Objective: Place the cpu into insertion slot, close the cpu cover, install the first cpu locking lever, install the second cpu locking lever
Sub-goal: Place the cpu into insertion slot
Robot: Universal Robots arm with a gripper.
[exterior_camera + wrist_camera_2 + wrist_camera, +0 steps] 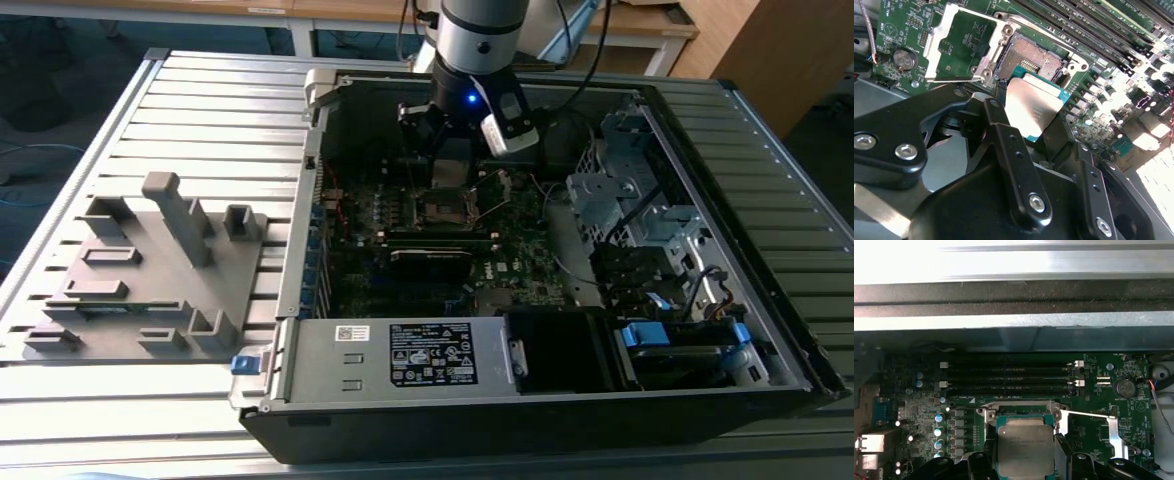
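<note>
The cpu [1031, 107] was pinched by its opposite edges between the black fingers [1065, 460] of the gripper [1029, 120], with its dull silver top seen in both wrist views. It was held just over the insertion slot [1033, 56], whose grid of contacts was exposed in the second wrist view. Whether the chip touched the slot could not be told. The cpu cover [961, 40] was swung open and laid back beside the slot, on the side of a round coin battery [904, 59]. A thin metal rod [1086, 414] was seen running from the slot's corner toward the cover. Long black memory slots [1009, 375] were ranged just beyond the slot. In the exterior view the arm [474, 40] was positioned inside an open computer case [534, 425] set on a slatted table [200, 110]. A grey moulded tray [147, 290] was laid beside the case, at the exterior view's left.
</note>
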